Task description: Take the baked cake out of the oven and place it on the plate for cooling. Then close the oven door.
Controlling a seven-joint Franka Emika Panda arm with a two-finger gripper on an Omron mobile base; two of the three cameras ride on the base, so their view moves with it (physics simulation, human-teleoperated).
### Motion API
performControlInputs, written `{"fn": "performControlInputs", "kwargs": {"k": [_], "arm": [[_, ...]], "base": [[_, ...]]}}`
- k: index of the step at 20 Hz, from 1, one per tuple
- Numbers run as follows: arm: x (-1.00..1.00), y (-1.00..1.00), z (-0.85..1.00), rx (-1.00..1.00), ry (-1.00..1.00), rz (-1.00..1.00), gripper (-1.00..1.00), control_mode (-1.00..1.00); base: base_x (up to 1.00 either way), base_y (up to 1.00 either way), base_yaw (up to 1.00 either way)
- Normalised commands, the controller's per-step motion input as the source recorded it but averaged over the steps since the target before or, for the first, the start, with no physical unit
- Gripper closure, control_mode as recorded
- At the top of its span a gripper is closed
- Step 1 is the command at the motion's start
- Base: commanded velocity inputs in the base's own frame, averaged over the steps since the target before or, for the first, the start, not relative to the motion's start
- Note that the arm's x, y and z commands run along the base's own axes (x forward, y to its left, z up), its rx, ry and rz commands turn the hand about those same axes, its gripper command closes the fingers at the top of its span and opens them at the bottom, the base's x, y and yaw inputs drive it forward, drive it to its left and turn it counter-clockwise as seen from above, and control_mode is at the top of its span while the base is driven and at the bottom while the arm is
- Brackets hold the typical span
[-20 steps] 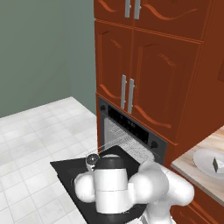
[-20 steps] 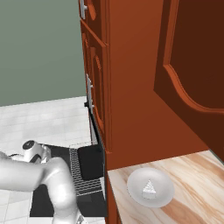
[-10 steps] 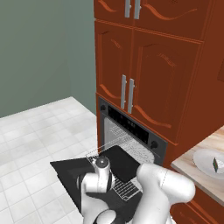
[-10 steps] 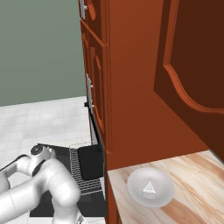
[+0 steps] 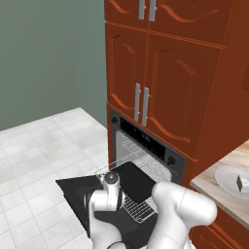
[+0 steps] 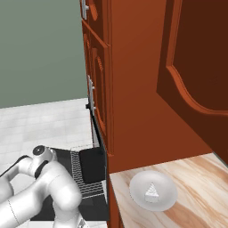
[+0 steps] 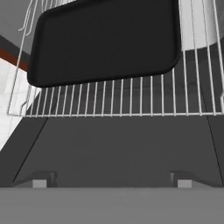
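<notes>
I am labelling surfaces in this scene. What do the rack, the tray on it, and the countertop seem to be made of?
The rack: thin pale parallel wires, probably bare metal. The tray: flat, matte black with rounded corners, perhaps coated metal; the look leaves it open. The countertop: light wood, judging by its streaked grain pattern.
</notes>
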Motion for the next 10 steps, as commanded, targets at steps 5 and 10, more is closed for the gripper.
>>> {"fn": "performControlInputs", "kwargs": {"k": [5, 10], "arm": [[0.27, 0.15, -0.23, 0.00, 0.04, 0.00, -1.00, -1.00], [0.32, 0.05, -0.32, 0.00, 0.01, 0.00, -1.00, -1.00]], "base": [[0.00, 0.00, 0.00], [0.00, 0.00, 0.00]]}}
